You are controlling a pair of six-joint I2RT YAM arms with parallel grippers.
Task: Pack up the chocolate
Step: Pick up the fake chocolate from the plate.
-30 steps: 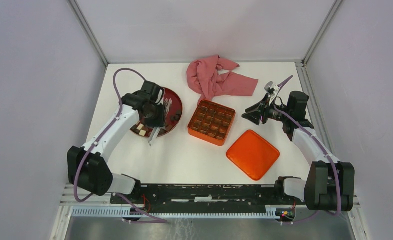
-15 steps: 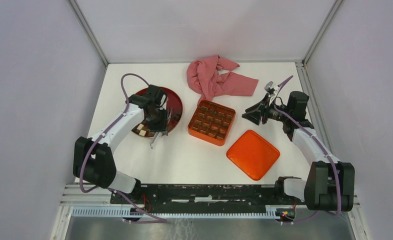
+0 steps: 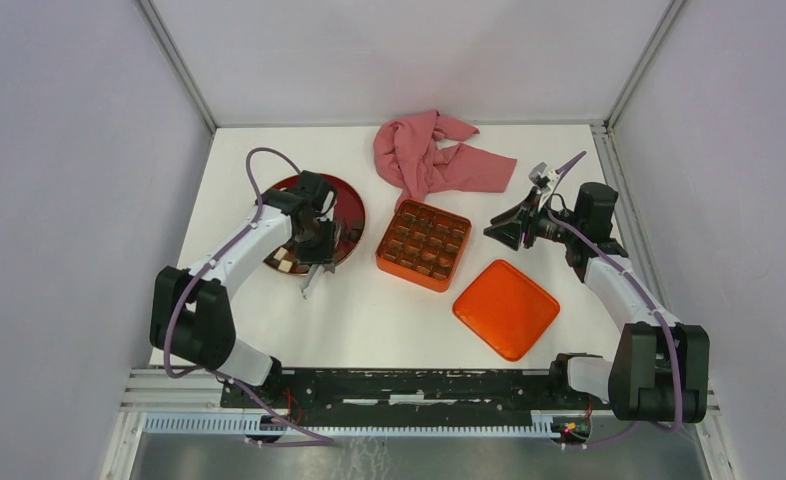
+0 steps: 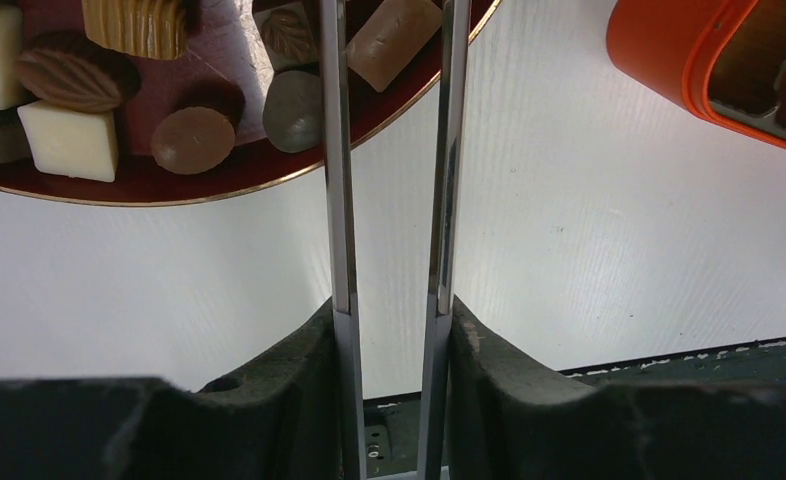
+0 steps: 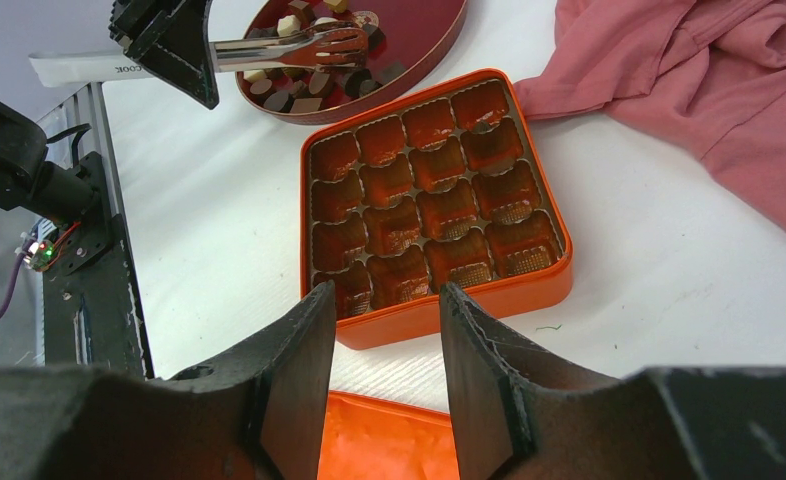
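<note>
The chocolate (image 4: 191, 140) lies as several small brown, tan and cream pieces on a round dark-red plate (image 3: 350, 203), whose near rim (image 4: 219, 190) shows in the left wrist view. My left gripper (image 4: 391, 305) is shut on metal tongs (image 4: 341, 200), above the plate's near right edge (image 3: 315, 248). The tong blades stand apart and reach among the pieces, with a tan piece (image 4: 393, 42) between them. My right gripper (image 5: 386, 295) hangs open and empty right of the orange tin (image 5: 449, 310), above the table (image 3: 497, 230).
The orange tin (image 3: 409, 275) with gridded compartments sits mid-table. Its orange lid (image 3: 506, 308) lies flat to the near right. A pink cloth (image 3: 434, 155) is bunched at the back. Grey walls close in the left, right and far sides.
My left arm has swung its elbow and lowered the tongs slightly at the plate's near edge. The right arm has not moved.
</note>
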